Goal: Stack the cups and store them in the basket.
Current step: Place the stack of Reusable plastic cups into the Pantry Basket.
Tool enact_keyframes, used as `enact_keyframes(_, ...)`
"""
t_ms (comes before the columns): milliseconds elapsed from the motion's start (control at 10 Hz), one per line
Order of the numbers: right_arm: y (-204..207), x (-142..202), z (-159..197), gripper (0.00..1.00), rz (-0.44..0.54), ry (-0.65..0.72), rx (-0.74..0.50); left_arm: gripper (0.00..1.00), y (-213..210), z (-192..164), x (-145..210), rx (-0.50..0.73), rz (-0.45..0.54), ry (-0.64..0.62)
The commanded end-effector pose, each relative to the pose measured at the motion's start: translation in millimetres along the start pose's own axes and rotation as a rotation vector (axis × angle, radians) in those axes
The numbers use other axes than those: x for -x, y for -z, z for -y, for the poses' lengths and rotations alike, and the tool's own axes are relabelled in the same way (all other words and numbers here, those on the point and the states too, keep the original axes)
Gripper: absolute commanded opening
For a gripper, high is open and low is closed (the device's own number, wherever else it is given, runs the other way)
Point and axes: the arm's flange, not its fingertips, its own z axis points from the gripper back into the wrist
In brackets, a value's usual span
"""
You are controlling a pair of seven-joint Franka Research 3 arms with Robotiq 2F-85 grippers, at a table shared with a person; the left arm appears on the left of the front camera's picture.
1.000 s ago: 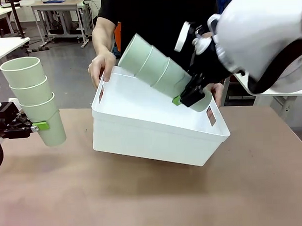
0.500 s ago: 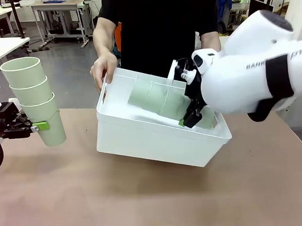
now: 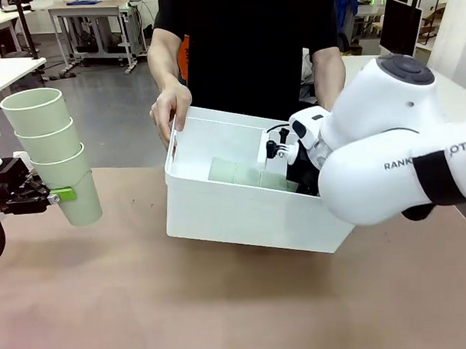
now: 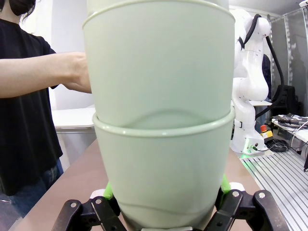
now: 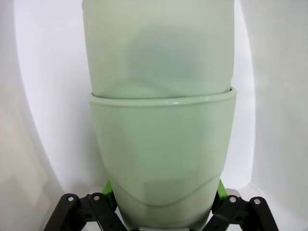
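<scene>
Lab bkgd w/ desks behind; brown table [image 3: 222, 313] in front, person standing at the far side. Main change over the last sec: R gripper [image 5: 163, 188] has brought its stack of cups [image 3: 248, 175] down from high above the basket [image 3: 242, 216], where it hung tilted, to inside it. That stack now lies low in the bin, on its side, stretching toward picture left from the gripper. Basket moved too: it was tipped up toward the robot, and is still held tilted above the table by the person, a bit further right. R fingers stay clamped on the bottom cup, green pads either side of it in the wrist view, white walls all round. So storing the first stack looks nearly done; release + pull-out not yet made.

L gripper [image 3: 56, 195] unchanged: clenched on the lowest cup of a second stack [image 3: 52, 150], three cups, leaning, held at the table's left side, well apart from the basket.

In the way: bulky R arm [image 3: 386, 161] covers the basket's right end, so the L stack prob. can't go in until it clears. Person's hand [image 3: 172, 108] grips the far-left rim, near where that stack would enter. Stored stack takes up the mid floor.
</scene>
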Motion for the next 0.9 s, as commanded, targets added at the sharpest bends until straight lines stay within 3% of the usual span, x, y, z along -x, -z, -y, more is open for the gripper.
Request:
enact_keyframes(0,-10,23,-7,0.85,-0.008,0.007,0.035,0.87,0,1,-6,0.004,0.007,0.012)
enact_keyframes(300,-26,47,-14,0.85,-0.01,0.0,0.032,0.87,0,1,-6,0.004,0.007,0.012)
enact_keyframes(400,-33,56,-16,1.0,-0.01,-0.001,0.039,0.87,0,1,-6,0.004,0.007,0.012)
enact_keyframes(800,-67,82,-14,1.0,0.066,-0.008,0.011,0.87,0,1,-6,0.004,0.007,0.012)
